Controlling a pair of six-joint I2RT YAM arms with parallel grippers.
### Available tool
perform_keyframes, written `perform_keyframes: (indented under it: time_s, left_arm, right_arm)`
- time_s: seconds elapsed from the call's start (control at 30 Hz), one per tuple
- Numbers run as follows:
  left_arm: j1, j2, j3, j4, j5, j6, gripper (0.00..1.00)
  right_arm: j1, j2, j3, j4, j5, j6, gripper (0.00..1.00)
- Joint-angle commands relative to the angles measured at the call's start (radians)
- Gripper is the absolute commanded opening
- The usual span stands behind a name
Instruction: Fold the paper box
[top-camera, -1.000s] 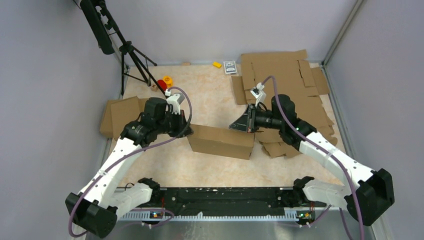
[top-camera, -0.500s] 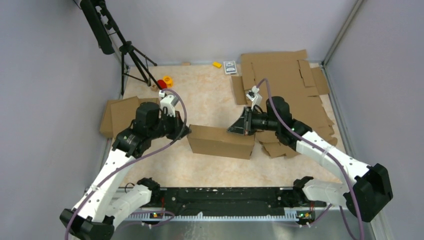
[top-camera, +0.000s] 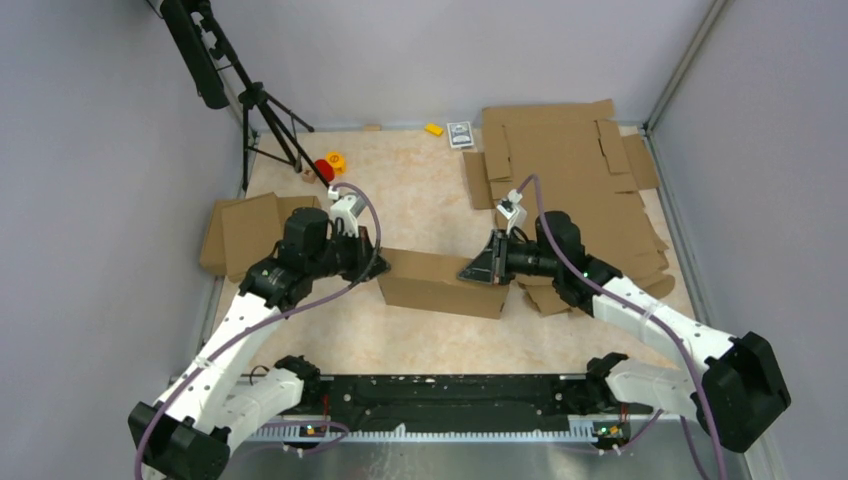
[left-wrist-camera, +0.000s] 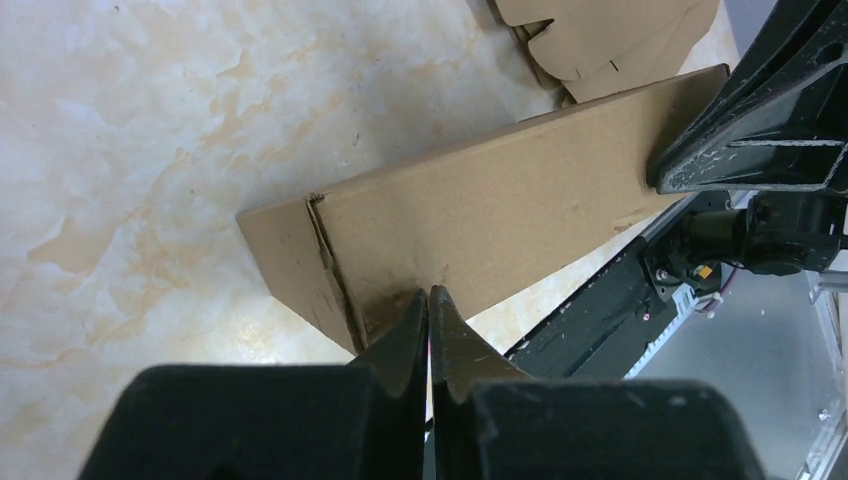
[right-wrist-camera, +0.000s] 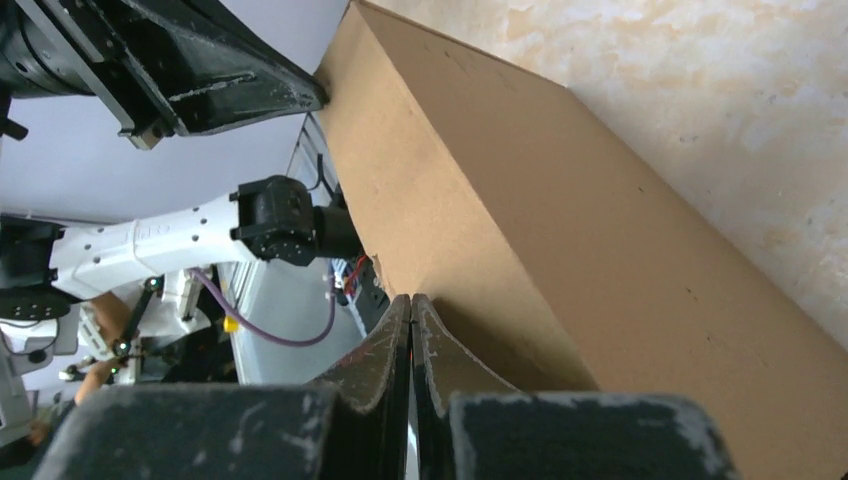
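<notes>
Paper box (top-camera: 440, 283) sits between inward-reaching arms (top-camera: 235, 315), closed fingers (left-wrist-camera: 400, 340) at its ends

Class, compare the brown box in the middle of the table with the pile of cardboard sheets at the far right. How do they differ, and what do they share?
The paper box stands folded with raised walls; the pile of sheets lies flat. The box shows plain faces; the sheets show cut slots and flaps. The left gripper and right gripper, both shut, sit at the box's ends; neither touches the pile. Both are brown cardboard.
</notes>
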Motion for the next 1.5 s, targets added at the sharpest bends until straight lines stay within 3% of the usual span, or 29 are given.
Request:
perform_keyframes:
  time_s: [0.0,0.23,0.3,0.33,0.43,0.53,0.57,0.77,0.9,1.0,1.2,1.47]
  left_arm:
    - [-0.003,0.018,-0.037,-0.005,-0.029,-0.006,0.00]
    - [-0.001,-0.048,0.065,-0.082,-0.040,0.047,0.01]
    - [-0.002,-0.061,0.096,-0.120,-0.060,0.043,0.08]
    - [-0.003,-0.070,0.106,-0.130,-0.070,0.043,0.17]
    - [-0.002,-0.103,0.111,-0.138,-0.159,0.024,0.57]
    - [-0.002,-0.146,0.063,-0.084,-0.212,-0.024,0.97]
    - [-0.002,-0.157,0.041,-0.056,-0.214,-0.043,0.98]
    - [-0.001,-0.091,0.009,-0.004,-0.169,-0.109,0.99]
    - [0.003,-0.034,0.010,0.019,-0.113,-0.121,0.99]
    - [0.006,-0.033,0.001,0.050,-0.109,-0.115,0.99]
    - [0.019,-0.011,-0.068,0.095,-0.063,-0.127,0.97]
    - [0.032,0.040,-0.077,0.218,0.052,-0.168,0.63]
  right_arm:
    - [0.006,0.015,-0.040,0.028,0.016,-0.001,0.00]
    - [0.007,-0.042,0.079,-0.134,0.058,-0.076,0.00]
    - [0.006,-0.066,0.110,-0.201,0.077,-0.093,0.02]
    - [0.006,-0.080,0.123,-0.234,0.095,-0.099,0.14]
    - [0.006,-0.132,0.154,-0.348,0.184,-0.103,0.47]
    - [0.006,-0.193,0.180,-0.441,0.281,-0.100,0.59]
    - [0.006,-0.209,0.190,-0.469,0.300,-0.097,0.60]
    - [0.006,-0.255,0.256,-0.621,0.432,-0.087,0.81]
    - [0.006,-0.232,0.249,-0.728,0.603,-0.040,0.83]
    - [0.006,-0.200,0.219,-0.718,0.607,-0.025,0.82]
    - [0.007,-0.205,0.122,-0.523,0.497,0.005,0.59]
    - [0.005,-0.087,0.181,-0.382,0.390,-0.067,0.35]
